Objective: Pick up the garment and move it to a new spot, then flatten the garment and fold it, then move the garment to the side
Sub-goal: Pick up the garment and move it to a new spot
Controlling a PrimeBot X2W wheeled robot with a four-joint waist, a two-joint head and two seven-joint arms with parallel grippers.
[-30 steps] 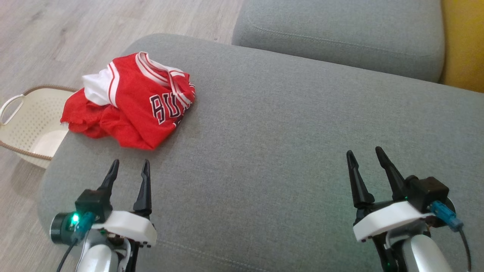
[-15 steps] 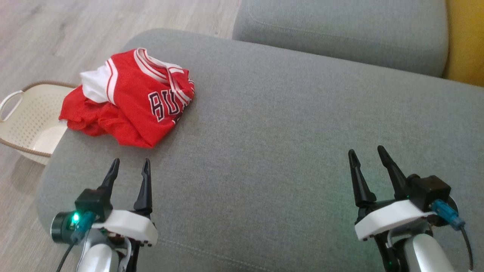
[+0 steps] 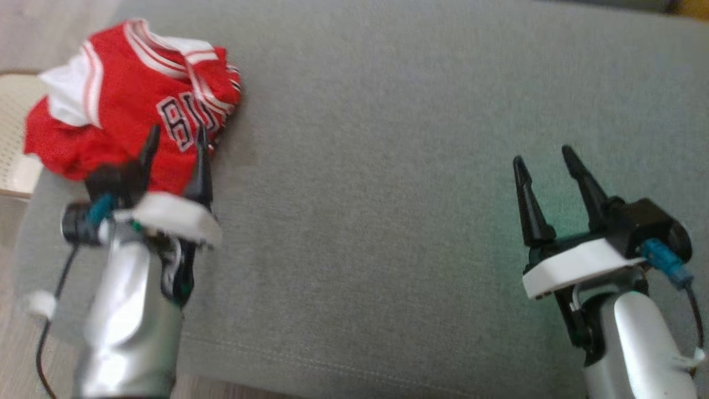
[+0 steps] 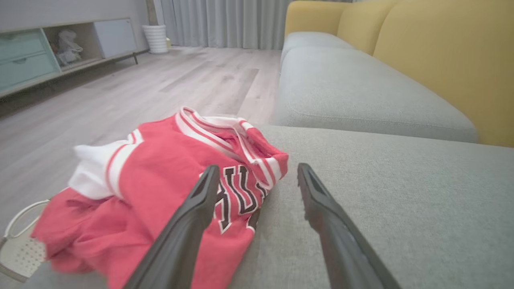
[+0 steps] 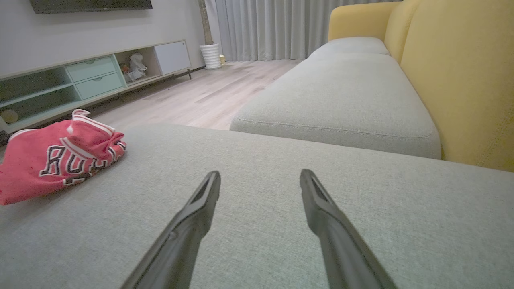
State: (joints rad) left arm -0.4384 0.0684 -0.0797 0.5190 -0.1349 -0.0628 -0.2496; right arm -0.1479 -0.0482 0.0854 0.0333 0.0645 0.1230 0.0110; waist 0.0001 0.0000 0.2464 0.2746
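Note:
A crumpled red jersey [image 3: 116, 105] with white trim and dark lettering lies bunched at the far left of the grey sofa cushion [image 3: 376, 183]. My left gripper [image 3: 174, 136] is open just above the jersey's near edge, its fingertips over the lettering. In the left wrist view the jersey [image 4: 152, 200] lies under and left of the open gripper [image 4: 257, 172]. My right gripper [image 3: 544, 155] is open over bare cushion at the right, far from the jersey [image 5: 56, 160], which the right wrist view shows at the left, beyond that gripper [image 5: 260, 176].
A cream perforated basket [image 3: 14, 138] sits on the wood floor just off the cushion's left edge. A second grey cushion [image 5: 341, 96] and the yellow sofa back [image 5: 461, 72] lie beyond. A low cabinet [image 5: 80, 84] stands across the room.
The head camera has tilted down and closer. My left gripper has reached forward from the bare cushion to the jersey's near edge. The right gripper has moved forward a little, still open.

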